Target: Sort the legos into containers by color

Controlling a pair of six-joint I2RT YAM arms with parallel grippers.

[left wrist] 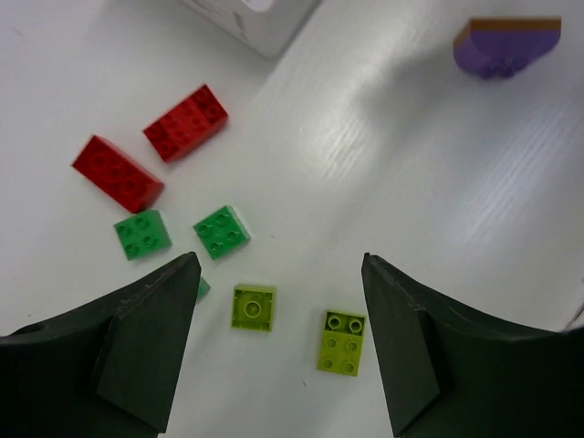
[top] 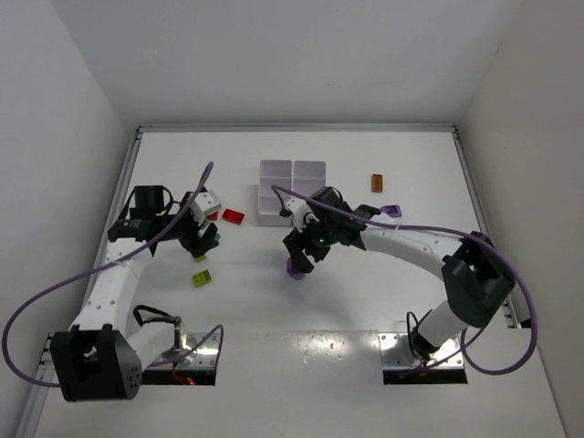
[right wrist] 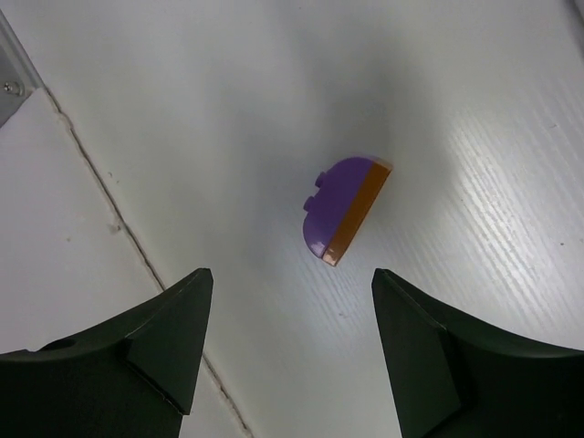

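Observation:
My left gripper (top: 203, 241) (left wrist: 278, 274) is open and empty above two lime bricks (left wrist: 254, 307) (left wrist: 342, 341); both show in the top view. Three green bricks (left wrist: 142, 234) (left wrist: 222, 231) and two red bricks (left wrist: 185, 122) (left wrist: 118, 172) lie beyond it. My right gripper (top: 301, 252) (right wrist: 292, 283) is open and empty just above a purple and orange clump (right wrist: 345, 208) (top: 296, 271) (left wrist: 507, 43). The white six-compartment tray (top: 292, 167) stands behind both grippers; its corner shows in the left wrist view (left wrist: 260, 23).
An orange-brown brick (top: 377, 182) and a purple brick (top: 391, 211) lie right of the tray. A red brick (top: 234, 216) lies left of the tray. A seam in the table (right wrist: 91, 182) runs in front of the right gripper. White walls close in the table.

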